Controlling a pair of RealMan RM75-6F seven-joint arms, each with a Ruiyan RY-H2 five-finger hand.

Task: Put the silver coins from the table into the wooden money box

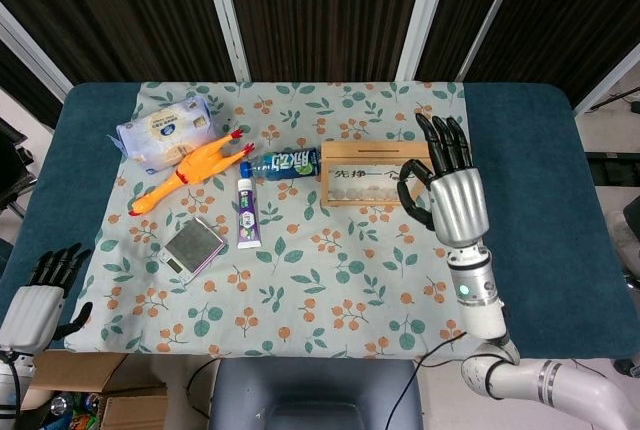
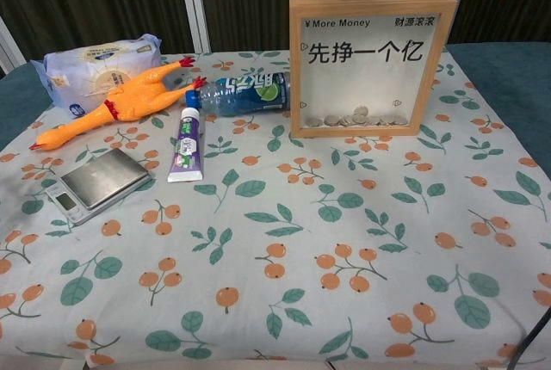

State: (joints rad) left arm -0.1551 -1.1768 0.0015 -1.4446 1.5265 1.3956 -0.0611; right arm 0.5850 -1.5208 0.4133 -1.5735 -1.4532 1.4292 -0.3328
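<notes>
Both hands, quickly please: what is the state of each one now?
Left hand: open, holds nothing, by the table's near left corner.
Right hand: raised by the wooden money box, fingers apart; no coin visible in it.

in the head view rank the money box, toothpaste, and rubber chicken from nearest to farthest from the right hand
From the right hand:
1. Money box, just to its left.
2. Toothpaste, mid-table.
3. Rubber chicken, far left.

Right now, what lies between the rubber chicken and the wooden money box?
The blue drink bottle lies on its side between the rubber chicken and the wooden money box, cap toward the chicken. The chest view shows it best; the head view agrees.
</notes>
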